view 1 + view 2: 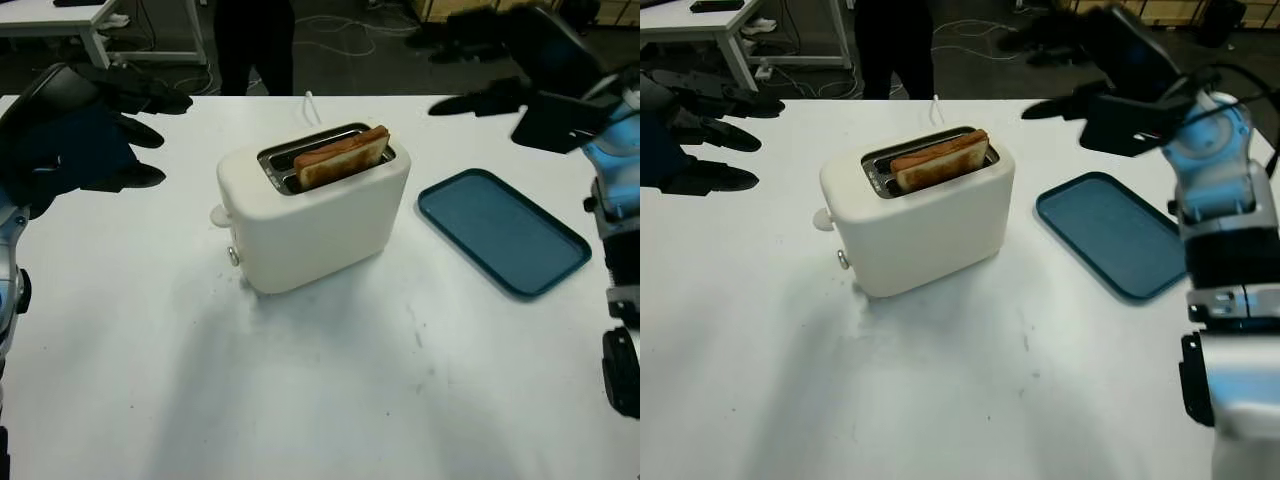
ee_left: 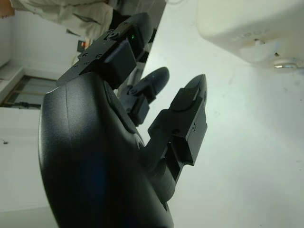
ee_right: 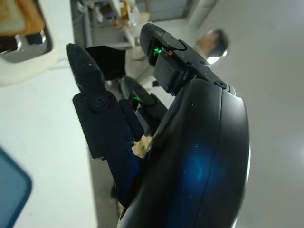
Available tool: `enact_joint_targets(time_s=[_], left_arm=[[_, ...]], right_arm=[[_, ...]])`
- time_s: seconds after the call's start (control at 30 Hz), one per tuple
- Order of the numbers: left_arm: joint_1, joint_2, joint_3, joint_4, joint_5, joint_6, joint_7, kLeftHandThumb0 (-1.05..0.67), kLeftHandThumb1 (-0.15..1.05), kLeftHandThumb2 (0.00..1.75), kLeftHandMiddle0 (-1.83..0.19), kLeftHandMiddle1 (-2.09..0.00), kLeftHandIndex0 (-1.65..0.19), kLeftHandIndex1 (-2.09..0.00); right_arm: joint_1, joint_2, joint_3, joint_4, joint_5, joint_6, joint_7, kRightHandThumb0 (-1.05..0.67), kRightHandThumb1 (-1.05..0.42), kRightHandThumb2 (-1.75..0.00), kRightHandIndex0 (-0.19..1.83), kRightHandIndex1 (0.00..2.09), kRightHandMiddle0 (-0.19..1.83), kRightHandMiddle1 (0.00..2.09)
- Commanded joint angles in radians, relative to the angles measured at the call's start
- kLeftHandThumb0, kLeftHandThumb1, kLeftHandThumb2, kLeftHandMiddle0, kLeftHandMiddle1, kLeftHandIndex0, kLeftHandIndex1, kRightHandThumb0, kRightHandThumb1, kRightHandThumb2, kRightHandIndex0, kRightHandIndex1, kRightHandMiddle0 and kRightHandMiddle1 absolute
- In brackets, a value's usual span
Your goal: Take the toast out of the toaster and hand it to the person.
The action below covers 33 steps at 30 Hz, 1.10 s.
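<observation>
both arms enter from the bottom corners, left arm at bottom left, right arm at bottom right. left hand [image 1: 85, 140] is raised over the table's left side, well apart from the toaster, holding nothing, open, fingers pointing toward the toaster. right hand [image 1: 1110, 85] is up over the far right part of the table, beyond the tray, also open and holding nothing, one finger pointing left toward the toaster's far end. left wrist view has the black hand shell with fingers [image 2: 187, 111] extended and the toaster's lower side just past them. right wrist view has extended fingers [image 3: 88, 80] with a corner of the toaster slot and toast at the picture's edge, not touching

white toaster [image 1: 320, 220] sits mid-table, angled, lever knob on its left end. toast [image 1: 342, 157] stands upright in the nearer slot, top edge sticking out above the toaster, untouched by either hand. white cord runs from behind the toaster toward the far table edge

blue tray [image 1: 502, 230] lies flat on the white table [image 1: 300, 400] to the right of the toaster, near but apart from it. person [image 1: 255, 40] in dark trousers stands at the far side of the table behind the toaster
</observation>
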Motion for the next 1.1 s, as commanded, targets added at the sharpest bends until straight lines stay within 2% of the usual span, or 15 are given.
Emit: enact_joint_targets(time_s=[0.0, 0.13, 0.33, 0.47, 0.73, 1.07], left_arm=[[-0.009, 0.004, 0.000, -0.003, 0.004, -0.005, 0.003, 0.25, 0.76, 0.00, -0.64, -0.55, -0.76, -0.02], [-0.005, 0.005, 0.002, -0.006, 0.005, -0.006, 0.004, 0.26, 0.76, 0.00, -0.64, -0.55, -0.76, -0.02], [-0.006, 0.006, 0.003, -0.011, 0.004, 0.005, 0.003, 0.25, 0.77, 0.00, -0.63, -0.55, -0.75, -0.02], [-0.002, 0.003, 0.003, -0.011, 0.006, 0.006, 0.007, 0.25, 0.77, 0.00, -0.64, -0.56, -0.76, -0.02], [0.008, 0.003, 0.009, -0.016, 0.005, 0.009, 0.009, 0.23, 0.77, 0.00, -0.62, -0.55, -0.74, -0.01], [0.006, 0.000, 0.003, -0.003, 0.005, -0.003, 0.010, 0.24, 0.77, 0.00, -0.62, -0.56, -0.75, -0.02]], right_arm=[[-0.040, 0.024, 0.034, 0.027, -0.042, -0.043, -0.030, -0.58, -0.66, 0.00, 0.70, 0.72, 0.85, 0.02], [-0.074, 0.053, 0.076, 0.069, -0.078, -0.097, -0.044, -0.65, -0.65, 0.00, 0.61, 0.77, 0.87, 0.03], [-0.083, 0.090, 0.129, 0.044, -0.116, -0.039, -0.006, -0.63, -0.63, 0.00, 0.56, 0.74, 0.86, 0.03], [-0.083, 0.116, 0.146, 0.052, -0.111, -0.052, 0.004, -0.68, -0.60, 0.00, 0.56, 0.74, 0.87, 0.03], [-0.071, 0.127, 0.173, 0.042, -0.131, -0.049, 0.030, -0.71, -0.62, 0.00, 0.53, 0.90, 0.89, 0.04], [-0.066, 0.124, 0.153, -0.005, -0.101, -0.026, 0.072, -0.74, -0.66, -0.01, 0.42, 0.93, 0.84, 0.02]])
